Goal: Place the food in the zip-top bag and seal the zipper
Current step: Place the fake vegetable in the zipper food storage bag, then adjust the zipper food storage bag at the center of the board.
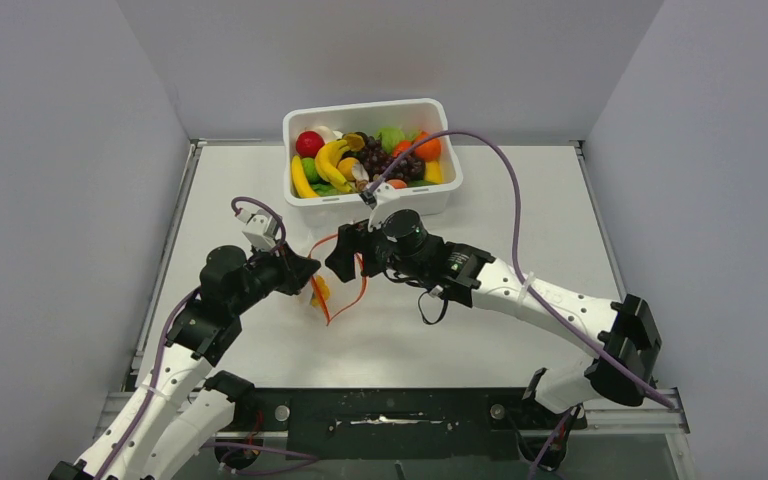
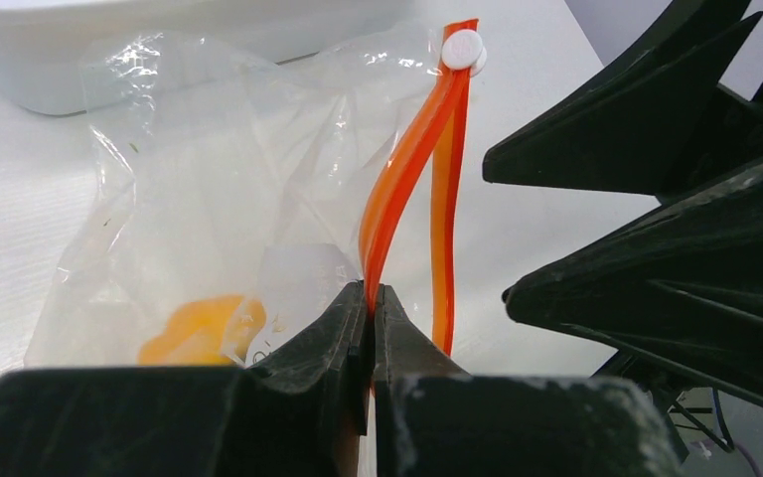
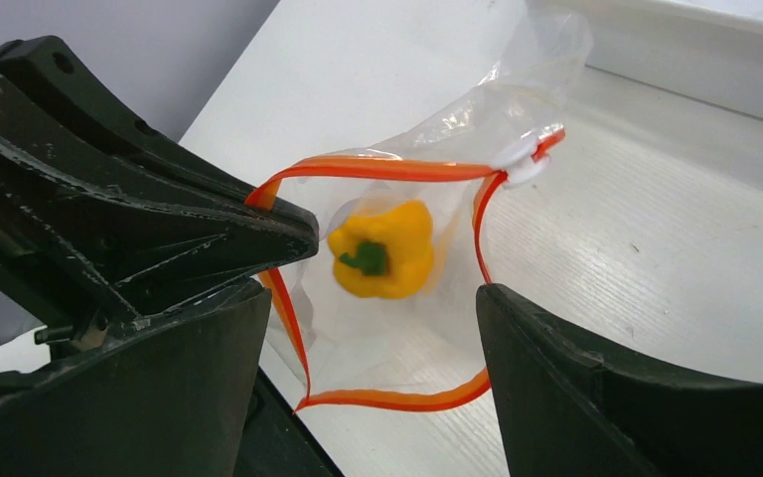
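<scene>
White wood-grain table point(image 1: 520, 200) lying under both claws. Rigid white plastic tub point(image 1: 372, 203), heaped with glossy toy produce point(image 1: 360, 160), sitting beyond right gripper point(image 3: 373, 298). Clear crinkled zip-top bag point(image 2: 189, 159) gaping ahead of right gripper's spread jaws. Left gripper point(image 2: 370, 293) pinching thin orange-red zipper point(image 3: 397, 169) strip, jaws pressed together. Yellow pepper point(image 3: 382, 248) lying inside bag. Round white slider point(image 2: 462, 48) sitting at zipper's far end.

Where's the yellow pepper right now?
In the right wrist view, the yellow pepper lies inside the open zip-top bag, mid-table, just in front of the white tub.
</scene>
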`<move>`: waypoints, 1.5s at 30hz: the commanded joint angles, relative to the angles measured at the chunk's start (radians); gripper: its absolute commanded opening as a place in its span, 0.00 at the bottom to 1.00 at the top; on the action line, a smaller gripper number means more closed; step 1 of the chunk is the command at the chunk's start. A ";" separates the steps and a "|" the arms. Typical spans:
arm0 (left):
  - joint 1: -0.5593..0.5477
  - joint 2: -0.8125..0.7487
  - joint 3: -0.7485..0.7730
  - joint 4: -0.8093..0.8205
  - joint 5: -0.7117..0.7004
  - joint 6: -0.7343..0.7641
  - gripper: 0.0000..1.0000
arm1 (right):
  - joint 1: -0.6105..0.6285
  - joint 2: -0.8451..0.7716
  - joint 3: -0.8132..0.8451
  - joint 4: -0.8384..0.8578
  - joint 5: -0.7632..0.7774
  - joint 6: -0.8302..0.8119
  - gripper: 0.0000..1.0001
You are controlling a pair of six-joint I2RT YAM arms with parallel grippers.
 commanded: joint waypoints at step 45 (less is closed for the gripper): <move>0.007 -0.029 0.075 -0.049 -0.297 0.016 0.00 | -0.027 -0.145 -0.165 0.044 0.268 0.022 0.00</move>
